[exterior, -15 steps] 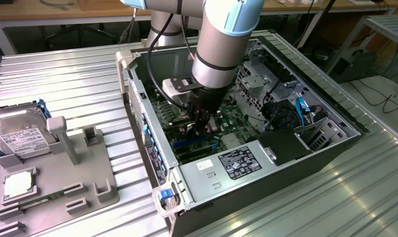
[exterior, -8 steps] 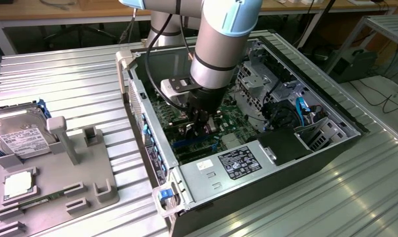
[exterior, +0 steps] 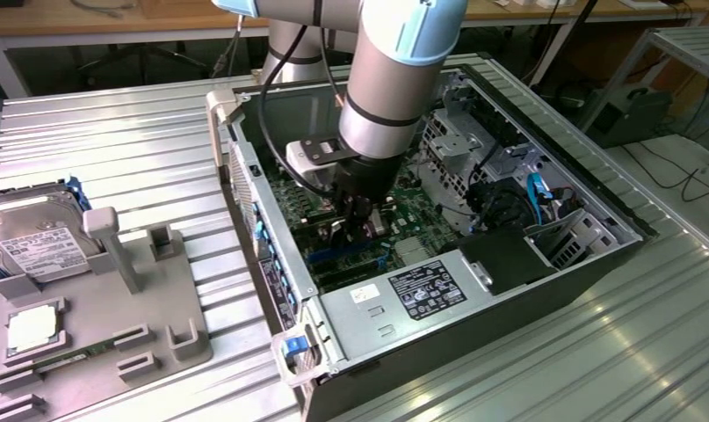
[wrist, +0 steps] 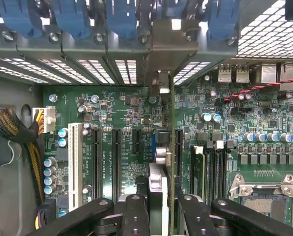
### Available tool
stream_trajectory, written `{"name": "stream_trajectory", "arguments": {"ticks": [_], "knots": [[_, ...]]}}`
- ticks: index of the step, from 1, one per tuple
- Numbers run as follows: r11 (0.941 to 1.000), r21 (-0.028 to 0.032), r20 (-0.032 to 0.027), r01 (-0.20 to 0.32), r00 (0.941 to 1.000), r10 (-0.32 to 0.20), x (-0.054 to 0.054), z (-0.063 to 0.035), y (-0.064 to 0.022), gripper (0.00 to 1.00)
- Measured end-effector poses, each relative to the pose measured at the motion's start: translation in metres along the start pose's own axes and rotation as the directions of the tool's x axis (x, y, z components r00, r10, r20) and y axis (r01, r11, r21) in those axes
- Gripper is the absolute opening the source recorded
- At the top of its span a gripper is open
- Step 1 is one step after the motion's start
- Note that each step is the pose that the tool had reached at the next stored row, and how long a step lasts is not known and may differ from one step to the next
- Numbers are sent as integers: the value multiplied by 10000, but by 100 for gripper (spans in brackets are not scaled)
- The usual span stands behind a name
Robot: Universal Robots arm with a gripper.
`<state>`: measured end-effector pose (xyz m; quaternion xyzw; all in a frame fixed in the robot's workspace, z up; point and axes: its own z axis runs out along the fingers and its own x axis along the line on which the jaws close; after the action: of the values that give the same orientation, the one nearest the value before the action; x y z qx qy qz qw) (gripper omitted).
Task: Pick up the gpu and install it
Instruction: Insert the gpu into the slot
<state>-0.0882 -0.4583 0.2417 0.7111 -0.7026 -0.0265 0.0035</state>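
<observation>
Gripping thin green gpu card edge-on, black hand is seen closed narrow on it, fingers pressed at both faces. Card is held upright over green motherboard, aligned along black expansion slot; whether seated cannot be told. Hand is seen inside open black computer case on ribbed metal table. Boxy silver hard drive and small square cpu chip are seen on grey fixture, exterior view's left, well apart from case.
</observation>
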Motion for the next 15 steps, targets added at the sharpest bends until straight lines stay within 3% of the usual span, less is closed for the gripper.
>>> {"name": "stream_trajectory", "arguments": {"ticks": [15], "knots": [[10000, -20, 5, -3, 10000, 3, 0, 28, 11, 28]]}}
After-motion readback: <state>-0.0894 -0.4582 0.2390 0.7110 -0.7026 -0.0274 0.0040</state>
